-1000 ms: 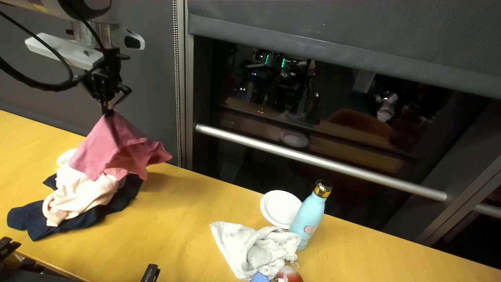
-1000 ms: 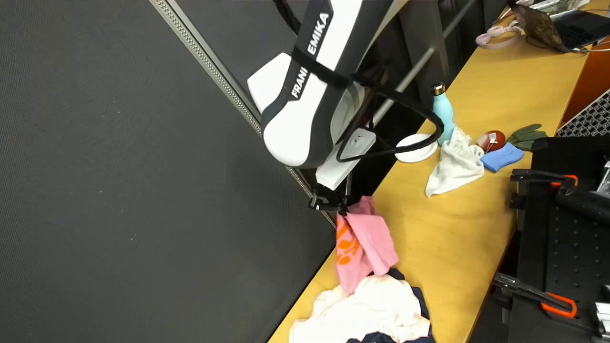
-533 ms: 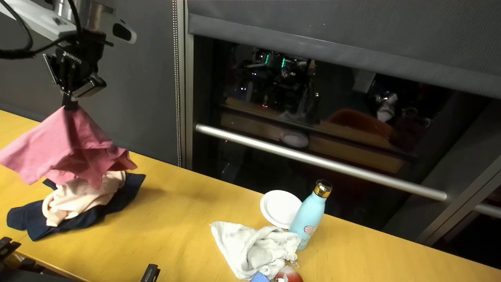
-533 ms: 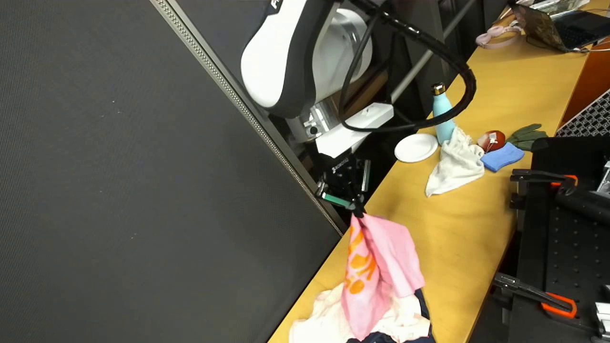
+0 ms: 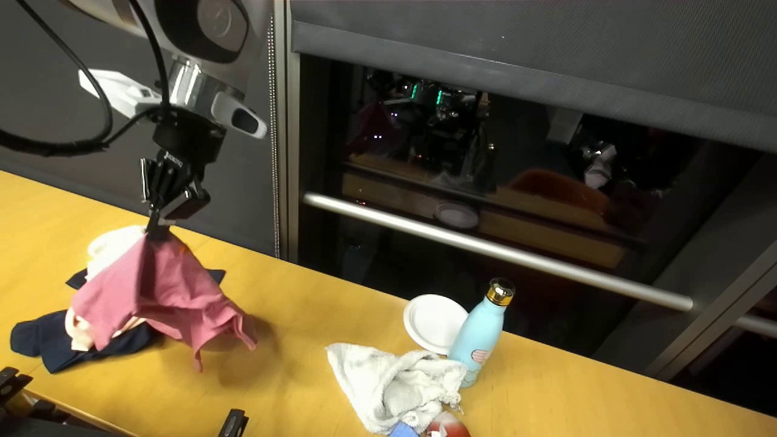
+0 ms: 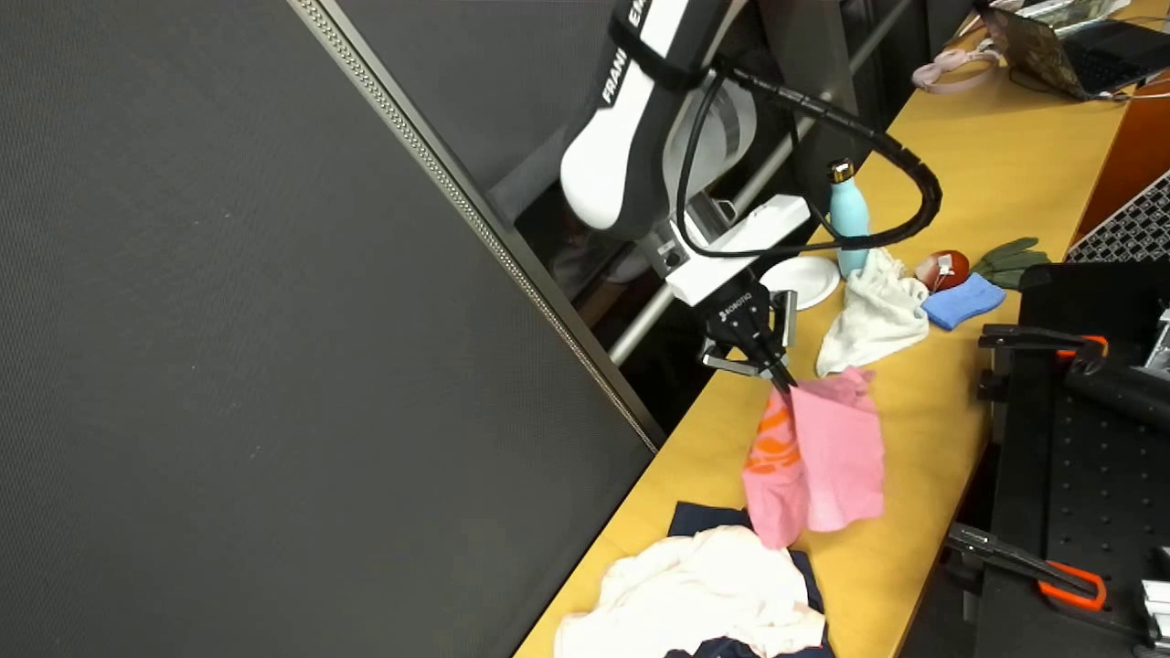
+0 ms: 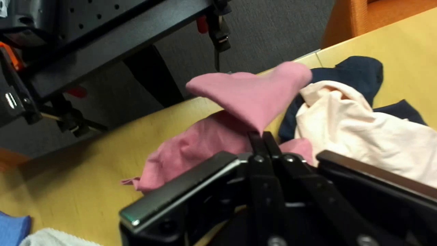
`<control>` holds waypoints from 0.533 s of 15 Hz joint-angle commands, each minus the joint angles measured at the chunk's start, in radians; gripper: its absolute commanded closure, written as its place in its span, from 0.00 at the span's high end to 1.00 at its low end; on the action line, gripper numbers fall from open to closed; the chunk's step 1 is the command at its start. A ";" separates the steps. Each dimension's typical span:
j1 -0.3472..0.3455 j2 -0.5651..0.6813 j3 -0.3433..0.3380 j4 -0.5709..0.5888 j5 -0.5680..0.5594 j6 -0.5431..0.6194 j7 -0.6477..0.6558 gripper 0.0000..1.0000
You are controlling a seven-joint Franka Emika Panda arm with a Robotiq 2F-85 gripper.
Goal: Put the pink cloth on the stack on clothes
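My gripper [image 5: 159, 232] is shut on the pink cloth [image 5: 167, 288], which hangs from the fingertips with an orange print on one side. In the wrist view the gripper [image 7: 262, 135] pinches a point of the pink cloth [image 7: 252, 95]. The stack is a cream garment [image 6: 695, 594] on a navy garment [image 6: 706, 519], lying on the table. In an exterior view the gripper [image 6: 784, 382] and pink cloth [image 6: 836, 457] are beside the stack, with the cloth's lower corner in front of the stack's edge. In the wrist view the cream garment [image 7: 368, 133] lies right of the gripper.
A white towel [image 5: 397, 388], a white plate [image 5: 434, 323] and a light-blue bottle [image 5: 482, 334] stand farther along the table. A blue cloth [image 6: 964, 300], a red-and-white object [image 6: 943, 270] and a green item [image 6: 1010, 263] lie near them. Clamps [image 6: 1024, 567] sit at the table edge.
Half a second ago the pink cloth hung over the stack. The gripper has since moved lower and off to the side, toward the towel, still holding the cloth. The stack has not moved.
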 commanded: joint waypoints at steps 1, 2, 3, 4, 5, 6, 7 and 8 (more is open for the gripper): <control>0.009 0.156 -0.033 0.111 -0.020 -0.080 0.129 0.01; 0.013 0.183 -0.042 0.122 -0.024 -0.072 0.162 0.01; 0.016 0.210 -0.051 0.138 -0.026 -0.063 0.189 0.01; 0.022 0.230 -0.063 0.152 -0.036 -0.046 0.219 0.01; 0.027 0.251 -0.075 0.170 -0.048 -0.021 0.244 0.01; 0.034 0.264 -0.083 0.185 -0.059 -0.013 0.273 0.01; 0.042 0.281 -0.094 0.207 -0.077 -0.012 0.307 0.01; 0.053 0.299 -0.110 0.228 -0.104 -0.016 0.351 0.01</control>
